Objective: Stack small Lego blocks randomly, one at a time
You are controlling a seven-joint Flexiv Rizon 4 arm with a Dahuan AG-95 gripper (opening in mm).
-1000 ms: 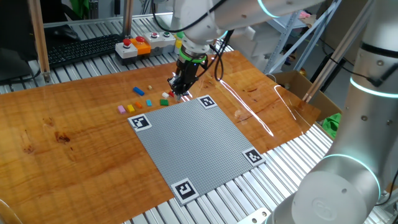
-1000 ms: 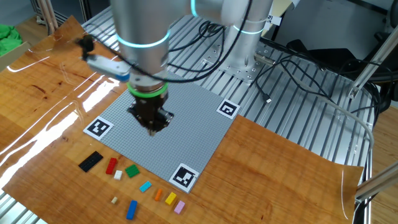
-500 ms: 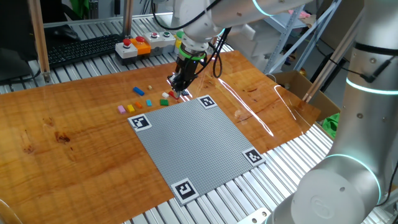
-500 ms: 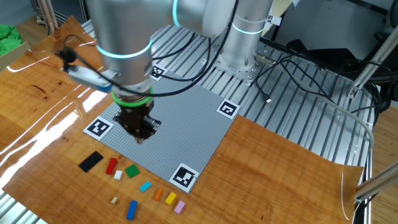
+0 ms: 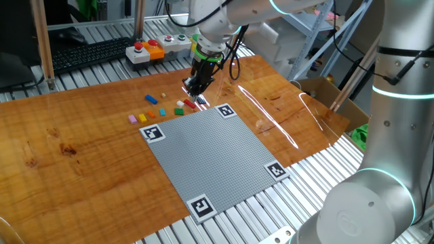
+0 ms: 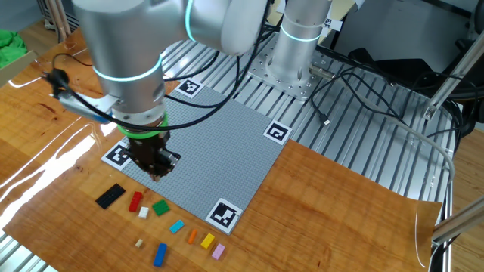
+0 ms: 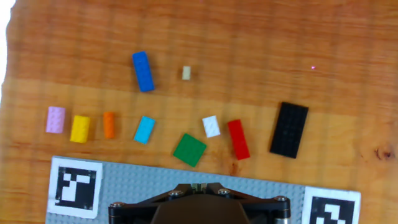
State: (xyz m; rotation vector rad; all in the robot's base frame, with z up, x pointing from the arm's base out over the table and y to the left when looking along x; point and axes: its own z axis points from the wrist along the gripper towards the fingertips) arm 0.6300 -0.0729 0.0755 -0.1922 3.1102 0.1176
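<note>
The small Lego blocks lie in a loose row on the wooden table beside the grey baseplate (image 7: 137, 180). In the hand view I see pink (image 7: 55, 119), yellow (image 7: 80, 129), orange (image 7: 109, 124), light blue (image 7: 145, 129), blue (image 7: 142, 71), tan (image 7: 186, 73), white (image 7: 211, 126), green (image 7: 189, 150), red (image 7: 238, 139) and a longer black one (image 7: 289, 129). My gripper (image 7: 199, 185) hovers over the baseplate edge, just short of the green and red blocks (image 6: 135, 200). Its jaws look closed together with nothing held. The gripper also shows in both fixed views (image 5: 192, 91) (image 6: 156, 175).
The grey studded baseplate (image 5: 213, 156) with black-and-white corner markers fills the table's middle. Button boxes (image 5: 148, 51) stand at the back. A cardboard box (image 5: 325, 91) sits off the right edge. A second arm's base (image 6: 299, 45) stands behind the plate.
My gripper has moved from over the baseplate's middle toward its edge beside the row of blocks. The blocks have not moved.
</note>
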